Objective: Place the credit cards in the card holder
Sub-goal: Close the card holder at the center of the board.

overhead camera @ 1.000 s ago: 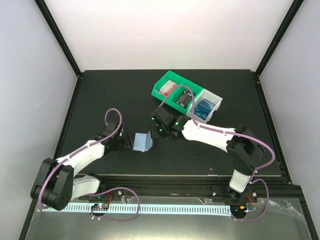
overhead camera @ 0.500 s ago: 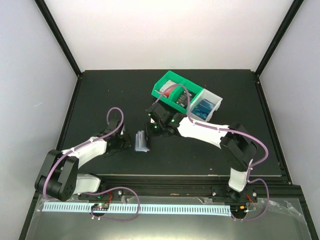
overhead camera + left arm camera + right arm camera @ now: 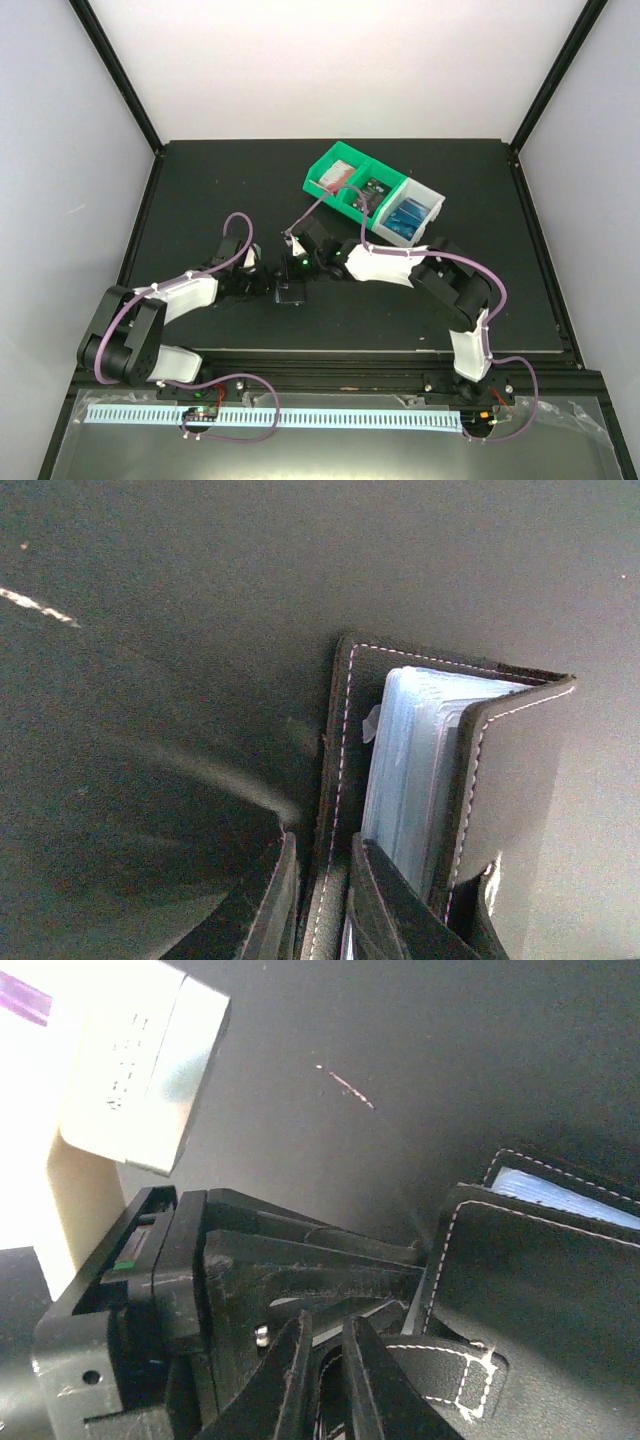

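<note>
Card holder (image 3: 510, 780): looks like black leather or faux, matt w/ fine grain, pale contrast stitching along the edges. Inner sleeves (image 3: 410, 770): pale blue see-through plastic, smooth, slight sheen. Table (image 3: 200, 630): matt black; you'll spot a few light scuffs & a soft glare patch. Left gripper (image 3: 322, 910) jaws: black plastic, semi-matt, edges rubbed greyish. Right gripper (image 3: 325, 1380) jaws: same stuff, scuffed. Arm shell (image 3: 185, 293): smooth white plastic, faint gloss. Green bin (image 3: 322, 170) & white bin (image 3: 432, 196): smooth moulded plastic, approx. semi-gloss. Enclosure walls (image 3: 70, 150): flat white, matt; material you can't tell.
</note>
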`<state>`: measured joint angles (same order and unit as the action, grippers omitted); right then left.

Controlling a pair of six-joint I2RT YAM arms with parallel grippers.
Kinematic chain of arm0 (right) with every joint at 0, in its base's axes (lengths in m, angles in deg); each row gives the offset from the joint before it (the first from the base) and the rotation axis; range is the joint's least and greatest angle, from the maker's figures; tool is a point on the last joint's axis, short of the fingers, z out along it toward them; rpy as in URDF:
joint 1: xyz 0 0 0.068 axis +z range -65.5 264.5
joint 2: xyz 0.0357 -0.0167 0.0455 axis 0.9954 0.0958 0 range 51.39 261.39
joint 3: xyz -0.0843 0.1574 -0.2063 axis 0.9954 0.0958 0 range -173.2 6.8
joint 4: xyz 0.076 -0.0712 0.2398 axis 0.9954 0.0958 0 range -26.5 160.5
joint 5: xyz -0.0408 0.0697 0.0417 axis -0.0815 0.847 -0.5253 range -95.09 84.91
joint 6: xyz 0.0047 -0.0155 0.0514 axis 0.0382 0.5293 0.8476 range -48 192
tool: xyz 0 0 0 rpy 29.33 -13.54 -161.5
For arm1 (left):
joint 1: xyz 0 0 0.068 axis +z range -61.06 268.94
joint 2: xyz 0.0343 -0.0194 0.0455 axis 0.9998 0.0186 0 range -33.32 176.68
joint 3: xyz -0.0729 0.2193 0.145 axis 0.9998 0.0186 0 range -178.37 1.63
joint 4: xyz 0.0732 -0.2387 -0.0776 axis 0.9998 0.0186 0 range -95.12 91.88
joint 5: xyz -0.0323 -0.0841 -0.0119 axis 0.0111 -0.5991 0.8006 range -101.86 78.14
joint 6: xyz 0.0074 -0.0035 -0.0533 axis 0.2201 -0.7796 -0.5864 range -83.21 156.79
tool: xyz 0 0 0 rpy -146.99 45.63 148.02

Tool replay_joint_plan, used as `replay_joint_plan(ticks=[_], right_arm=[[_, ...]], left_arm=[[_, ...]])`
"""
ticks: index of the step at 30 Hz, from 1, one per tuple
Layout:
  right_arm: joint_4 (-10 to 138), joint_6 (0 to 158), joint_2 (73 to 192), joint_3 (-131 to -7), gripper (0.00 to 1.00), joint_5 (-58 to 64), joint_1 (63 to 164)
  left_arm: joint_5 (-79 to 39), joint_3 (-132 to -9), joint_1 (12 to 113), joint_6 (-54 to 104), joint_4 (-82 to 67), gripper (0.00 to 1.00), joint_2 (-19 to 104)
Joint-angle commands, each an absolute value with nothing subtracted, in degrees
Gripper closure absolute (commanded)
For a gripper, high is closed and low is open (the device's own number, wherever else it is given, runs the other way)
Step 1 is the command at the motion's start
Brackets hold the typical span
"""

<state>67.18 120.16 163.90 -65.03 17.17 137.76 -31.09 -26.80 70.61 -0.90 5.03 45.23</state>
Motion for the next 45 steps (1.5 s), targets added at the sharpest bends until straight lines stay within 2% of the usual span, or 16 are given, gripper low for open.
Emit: replay_joint_plan(ticks=[1, 7, 10, 13, 19, 21, 25, 36, 40, 43, 45], right_arm=[[59.5, 122.5, 161.4, -62.8, 0.83, 21.3, 136.5], [58.8, 122.8, 150.4, -56.3, 0.55, 18.4, 134.6], [59.8, 122.5, 147.0, -53.2, 0.49, 14.7, 133.6], [62.6, 121.7, 145.6, -50.9, 0.46, 10.4, 133.1], [65.5, 123.4, 148.2, -48.4, 0.46, 8.6, 132.5], [67.1, 123.5, 150.6, -49.3, 0.50, 9.6, 132.6], [67.4, 122.5, 154.4, -50.6, 0.57, 13.1, 132.6], [62.6, 123.2, 162.2, -51.7, 0.56, 21.3, 132.5], [54.8, 125.2, 165.0, -50.1, 0.52, 24.9, 132.5], [37.5, 127.6, 165.3, -43.7, 0.48, 26.5, 132.6], [31.4, 128.4, 166.2, -42.6, 0.47, 28.4, 132.6]], left_arm=[[-31.7, -24.9, 70.7, -1.1, 8.1, 0.81, 46.1], [-30.1, -25.3, 70.7, -0.7, 9.2, 0.80, 44.4], [-30.2, -25.5, 70.7, -0.4, 9.3, 0.80, 44.8], [-30.5, -25.6, 70.7, -0.1, 9.3, 0.80, 45.3], [-30.8, -25.6, 70.7, 0.3, 9.3, 0.80, 45.7], [-30.6, -25.5, 70.7, 0.2, 9.4, 0.80, 45.7], [-29.6, -24.8, 70.7, -0.3, 9.3, 0.87, 44.4], [-29.8, -25.1, 70.6, -0.4, 8.9, 0.89, 46.1], [-31.0, -25.0, 70.6, -0.5, 8.5, 0.89, 47.1], [-32.3, -24.7, 70.5, -1.0, 7.3, 0.89, 48.1], [-33.1, -24.5, 70.5, -1.7, 6.4, 0.89, 48.5]])
